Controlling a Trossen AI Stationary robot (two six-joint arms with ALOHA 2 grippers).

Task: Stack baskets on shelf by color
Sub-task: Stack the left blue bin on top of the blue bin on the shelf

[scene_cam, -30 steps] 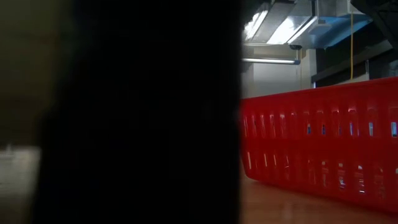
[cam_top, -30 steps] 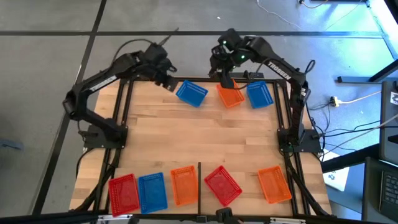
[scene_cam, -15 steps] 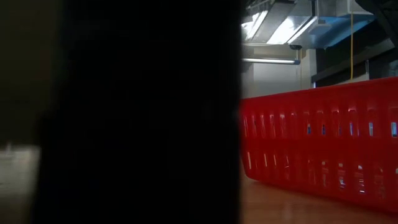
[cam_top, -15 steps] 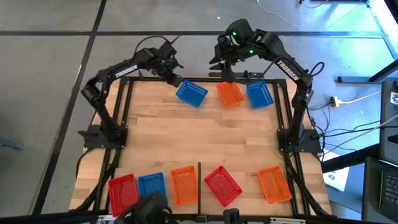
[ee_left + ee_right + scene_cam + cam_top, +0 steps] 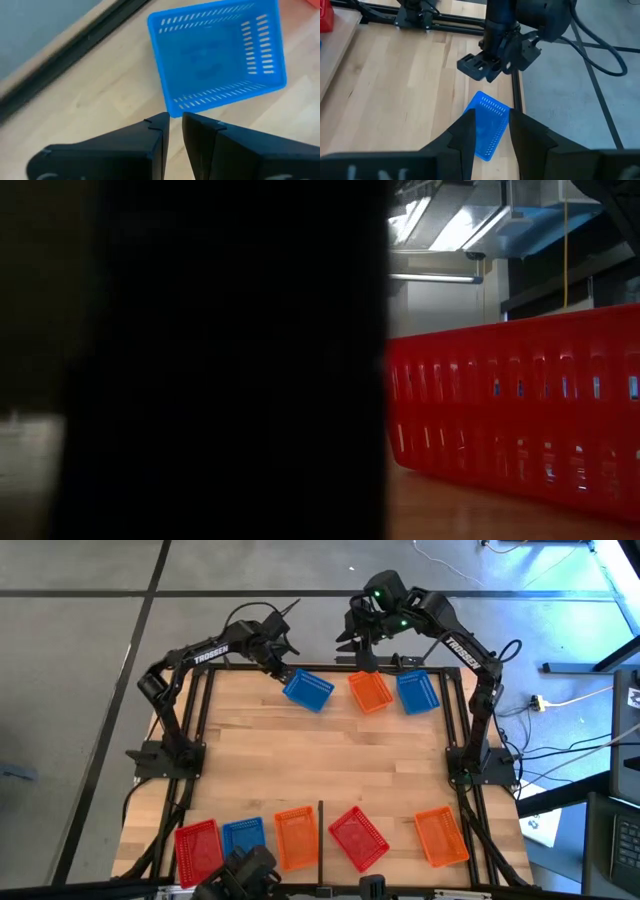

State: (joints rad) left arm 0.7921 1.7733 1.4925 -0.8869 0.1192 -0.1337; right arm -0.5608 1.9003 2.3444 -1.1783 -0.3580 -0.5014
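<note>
My left gripper [image 5: 284, 668] hovers at the far edge of the wooden panel [image 5: 330, 765]. Its fingers stand a narrow gap apart [image 5: 175, 131], just short of a corner of a blue basket [image 5: 215, 55]. That basket rests flat on the panel [image 5: 308, 690]. My right gripper [image 5: 364, 660] is open and empty [image 5: 491, 122], above the far end of an orange basket [image 5: 371, 692]. Another blue basket [image 5: 418, 692] lies to its right. Along the near edge lie a red [image 5: 197, 848], a blue [image 5: 243, 837], an orange [image 5: 295, 838], a red [image 5: 358, 837] and an orange basket [image 5: 441, 836].
A thin black divider bar [image 5: 320, 835] stands at the near edge between the orange and red baskets. A dark shape [image 5: 245, 875] overlaps the near edge by the blue basket. The low view shows a red basket [image 5: 520, 410] close up, and its left half is blocked dark.
My left gripper has gone toward the table's right, up to the blue basket's corner. My right gripper has risen off the orange basket and gone a little toward the far edge. A dark shape has come in over the near edge. The baskets have stayed put.
</note>
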